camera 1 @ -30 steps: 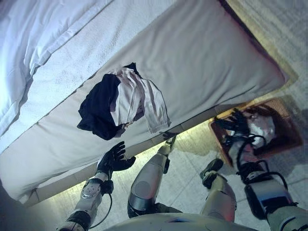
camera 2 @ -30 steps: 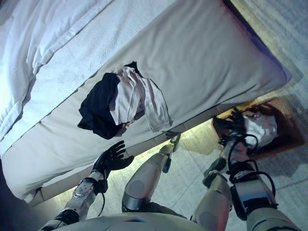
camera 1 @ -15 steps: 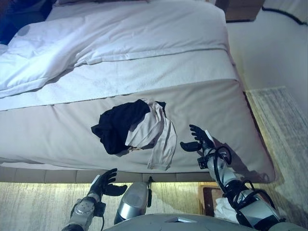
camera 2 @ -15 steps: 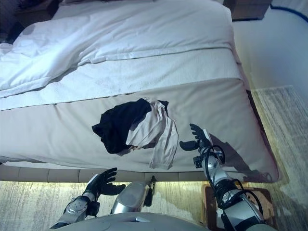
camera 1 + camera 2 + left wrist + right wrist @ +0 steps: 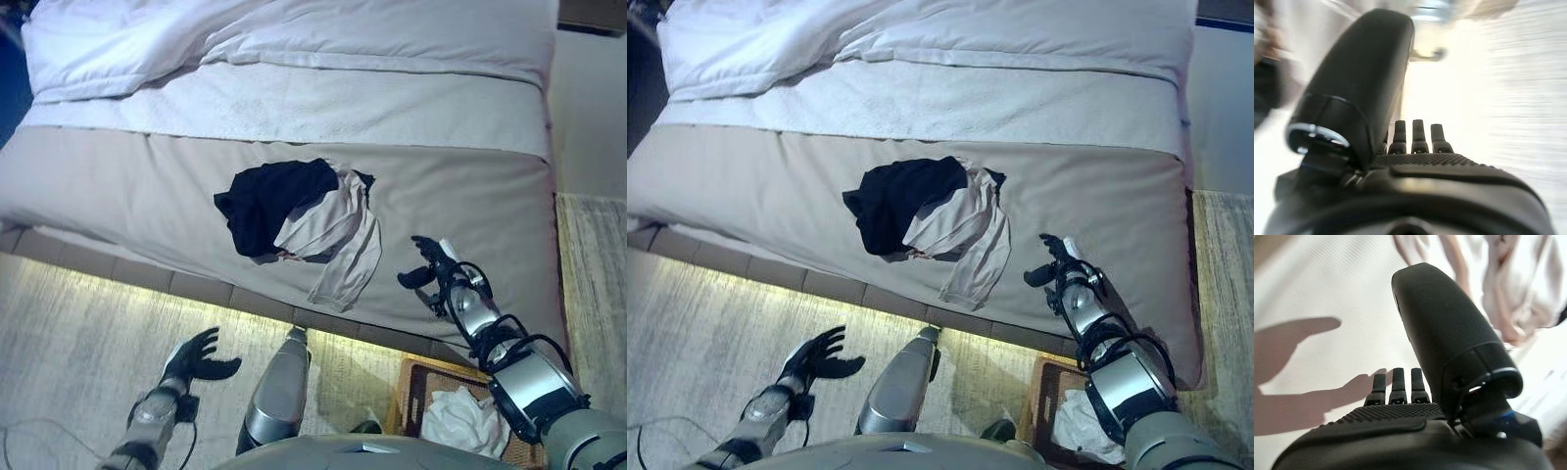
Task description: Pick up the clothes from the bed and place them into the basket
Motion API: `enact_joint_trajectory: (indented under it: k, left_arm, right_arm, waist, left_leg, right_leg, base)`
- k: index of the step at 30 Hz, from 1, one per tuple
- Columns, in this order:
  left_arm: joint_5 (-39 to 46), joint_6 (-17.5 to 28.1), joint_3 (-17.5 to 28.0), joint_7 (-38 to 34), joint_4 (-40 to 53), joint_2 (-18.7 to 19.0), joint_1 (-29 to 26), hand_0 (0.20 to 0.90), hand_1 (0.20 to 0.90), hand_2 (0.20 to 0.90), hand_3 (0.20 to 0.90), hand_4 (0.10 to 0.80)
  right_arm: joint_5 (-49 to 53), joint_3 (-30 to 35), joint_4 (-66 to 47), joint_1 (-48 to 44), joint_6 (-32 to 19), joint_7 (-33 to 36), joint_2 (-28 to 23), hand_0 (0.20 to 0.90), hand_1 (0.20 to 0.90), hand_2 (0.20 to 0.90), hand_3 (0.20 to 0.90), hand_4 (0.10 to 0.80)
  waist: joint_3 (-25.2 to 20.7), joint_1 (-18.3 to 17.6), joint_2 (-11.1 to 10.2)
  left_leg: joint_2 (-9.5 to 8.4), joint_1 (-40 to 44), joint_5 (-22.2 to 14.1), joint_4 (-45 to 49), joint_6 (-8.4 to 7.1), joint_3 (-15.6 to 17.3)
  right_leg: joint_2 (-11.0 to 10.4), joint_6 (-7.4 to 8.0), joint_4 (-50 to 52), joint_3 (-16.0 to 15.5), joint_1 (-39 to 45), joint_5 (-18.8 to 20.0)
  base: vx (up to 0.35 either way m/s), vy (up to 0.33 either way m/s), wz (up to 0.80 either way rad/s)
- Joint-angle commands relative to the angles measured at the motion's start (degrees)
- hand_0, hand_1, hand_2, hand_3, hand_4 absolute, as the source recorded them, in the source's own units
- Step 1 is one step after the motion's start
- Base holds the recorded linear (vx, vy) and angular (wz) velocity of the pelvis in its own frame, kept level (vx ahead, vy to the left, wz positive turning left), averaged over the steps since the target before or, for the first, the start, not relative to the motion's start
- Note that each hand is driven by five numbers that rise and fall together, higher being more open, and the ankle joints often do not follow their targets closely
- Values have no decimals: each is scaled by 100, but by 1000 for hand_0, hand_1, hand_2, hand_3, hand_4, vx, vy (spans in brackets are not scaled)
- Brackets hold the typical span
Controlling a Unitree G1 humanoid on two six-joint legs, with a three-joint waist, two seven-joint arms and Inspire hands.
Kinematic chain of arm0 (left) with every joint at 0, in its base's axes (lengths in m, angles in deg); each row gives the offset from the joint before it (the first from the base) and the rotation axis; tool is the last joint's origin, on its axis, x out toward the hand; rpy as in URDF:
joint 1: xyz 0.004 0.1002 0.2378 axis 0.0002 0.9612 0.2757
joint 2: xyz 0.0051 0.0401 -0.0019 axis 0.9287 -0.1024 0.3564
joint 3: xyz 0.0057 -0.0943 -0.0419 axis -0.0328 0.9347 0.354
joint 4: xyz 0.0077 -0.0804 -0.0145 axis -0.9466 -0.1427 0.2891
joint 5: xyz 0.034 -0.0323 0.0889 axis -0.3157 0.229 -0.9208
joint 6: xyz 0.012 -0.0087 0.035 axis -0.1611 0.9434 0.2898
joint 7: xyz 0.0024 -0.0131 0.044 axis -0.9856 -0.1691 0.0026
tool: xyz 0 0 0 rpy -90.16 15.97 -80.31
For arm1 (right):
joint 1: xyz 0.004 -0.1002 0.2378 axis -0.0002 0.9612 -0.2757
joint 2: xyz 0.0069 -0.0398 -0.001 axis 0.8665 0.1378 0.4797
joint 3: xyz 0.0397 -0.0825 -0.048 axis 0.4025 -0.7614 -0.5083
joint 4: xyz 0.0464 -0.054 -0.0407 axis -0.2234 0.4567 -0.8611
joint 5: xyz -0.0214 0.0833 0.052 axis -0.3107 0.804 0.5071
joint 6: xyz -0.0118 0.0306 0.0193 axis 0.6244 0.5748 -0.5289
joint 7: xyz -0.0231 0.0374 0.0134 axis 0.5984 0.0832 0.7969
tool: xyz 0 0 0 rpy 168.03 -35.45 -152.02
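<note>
Black garment (image 5: 266, 199), pale grey garment (image 5: 343, 235), beige bed cover (image 5: 147, 196), brown basket (image 5: 409, 392), white duvet (image 5: 294, 29).

right hand (image 5: 428, 266) moved from basket (image 5: 416, 379) up over bed (image 5: 470, 206), open near clothes (image 5: 304, 211), left hand (image 5: 193, 354) lower over floor

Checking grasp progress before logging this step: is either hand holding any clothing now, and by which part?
Nothing is held. The right hand hovers open over the bed beside the clothes, not touching them. The left hand is open over the floor.
</note>
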Motion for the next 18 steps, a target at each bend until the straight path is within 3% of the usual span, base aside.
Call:
enact_joint_trajectory:
  k: [1,8,12,18]
  left_arm:
    - [17,431,98,45,160,330,17,900,900,900,900,800]
    - [319,480,50,260,512,317,3,900,900,900,900,800]
    - [507,431,43,405,742,378,-46,900,900,900,900,800]
    - [666,441,40,427,1153,412,-60,900,900,900,900,800]
  right_arm:
    - [-241,180,-989,-695,-722,575,-347,900,900,900,900,800]
    - [-321,27,-846,-1191,-564,108,-389,900,900,900,900,800]
    - [-247,-108,-535,-1577,-132,58,-461,900,900,900,900,800]
    - [-539,-232,105,-2102,1403,477,-695,900,900,900,900,800]
  waist:
    - [179,257,61]
    - [306,442,117]
    - [428,581,145]
    - [801,670,407]
  left_leg:
    - [-285,-313,-455,421,137,115]
    - [-401,-511,-496,597,158,110]
    - [-480,-737,-578,864,197,81]
    - [-672,-1099,-675,1224,349,-2]
  right_leg:
    - [-656,-87,473,194,-409,790]
    - [-715,-65,376,128,-275,798]
    - [-797,-75,476,65,-283,801]
    - [-1042,-76,1131,139,-785,759]
  base:
    - [-1,101,22]
    - [33,83,18]
    - [46,47,6]
    - [15,35,13]
